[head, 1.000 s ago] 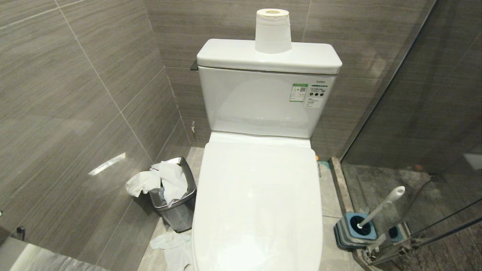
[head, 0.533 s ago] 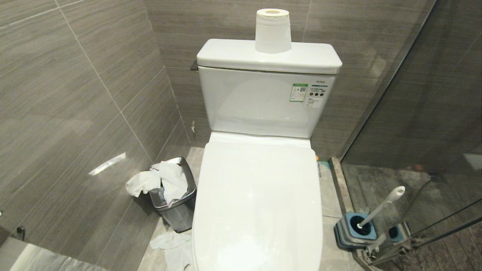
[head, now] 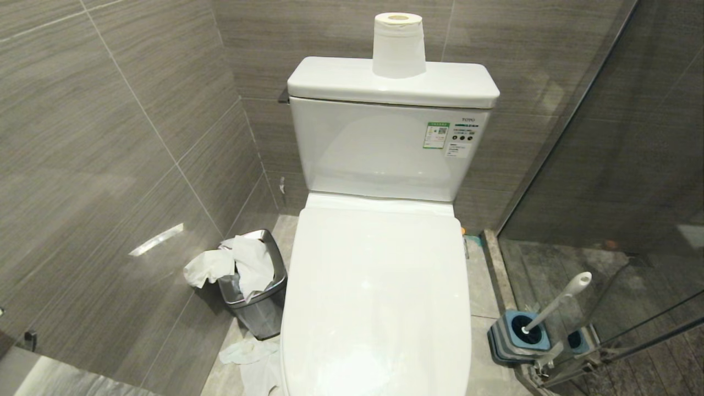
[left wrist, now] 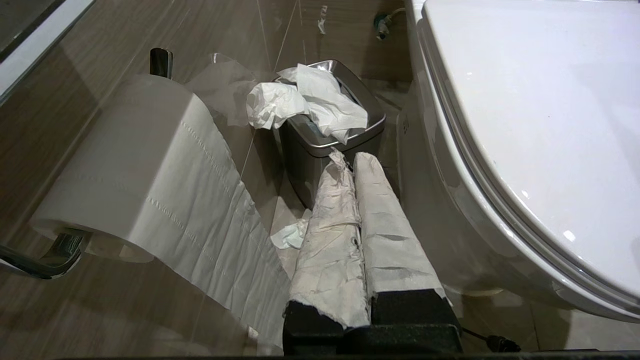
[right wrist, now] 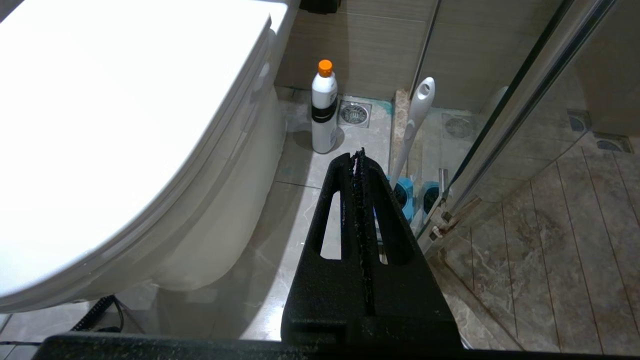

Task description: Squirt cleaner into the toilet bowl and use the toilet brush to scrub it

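Right gripper (right wrist: pixel 357 160) closed, empty; toilet brush (right wrist: pixel 414 127) just ahead, slightly to its outer side, handle leaning near upright in holder (right wrist: pixel 405 195). Left gripper (left wrist: pixel 350 162) closed, far side of lidded toilet (head: pixel 379 297); right arm nearer.

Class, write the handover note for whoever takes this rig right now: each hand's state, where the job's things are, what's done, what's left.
Left hand: shut, empty, fingers paper-wrapped, low beside the steel bin.
Right hand: shut, empty, low on the toilet's other side.
Toilet lid: closed, so the bowl is hidden.
Toilet brush: standing in its holder by the glass door.
Orange-capped bottle: upright on the floor beside the toilet, likely the cleaner.
Done: nothing visible.
Left: lift lid, squirt cleaner, scrub.
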{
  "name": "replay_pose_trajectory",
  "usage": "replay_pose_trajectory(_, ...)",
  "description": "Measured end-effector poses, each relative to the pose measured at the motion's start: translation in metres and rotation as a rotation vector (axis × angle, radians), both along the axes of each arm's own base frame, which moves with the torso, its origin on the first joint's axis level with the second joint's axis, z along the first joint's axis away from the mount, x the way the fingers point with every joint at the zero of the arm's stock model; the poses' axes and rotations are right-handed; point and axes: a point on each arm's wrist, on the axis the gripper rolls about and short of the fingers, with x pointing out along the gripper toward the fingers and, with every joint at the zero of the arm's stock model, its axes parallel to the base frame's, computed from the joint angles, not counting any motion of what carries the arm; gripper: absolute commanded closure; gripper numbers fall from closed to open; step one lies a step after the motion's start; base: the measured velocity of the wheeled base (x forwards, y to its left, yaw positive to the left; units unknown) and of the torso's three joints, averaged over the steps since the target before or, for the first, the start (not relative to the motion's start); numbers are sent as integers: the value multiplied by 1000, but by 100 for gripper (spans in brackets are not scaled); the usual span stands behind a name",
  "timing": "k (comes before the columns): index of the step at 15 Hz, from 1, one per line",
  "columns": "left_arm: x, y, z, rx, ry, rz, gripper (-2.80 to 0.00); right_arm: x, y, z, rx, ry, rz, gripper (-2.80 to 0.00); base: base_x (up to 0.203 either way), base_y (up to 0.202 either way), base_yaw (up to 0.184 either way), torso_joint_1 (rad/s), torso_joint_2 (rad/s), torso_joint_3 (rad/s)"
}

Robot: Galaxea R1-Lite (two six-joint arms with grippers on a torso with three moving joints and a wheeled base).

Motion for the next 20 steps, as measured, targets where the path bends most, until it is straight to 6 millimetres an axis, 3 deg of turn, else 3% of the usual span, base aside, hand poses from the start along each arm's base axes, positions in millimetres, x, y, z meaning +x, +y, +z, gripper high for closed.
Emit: replay_pose_trajectory(20,0,0,0,0,0,0,0,0,0,0,4,0,-3,0,0,0,0,0,0,0)
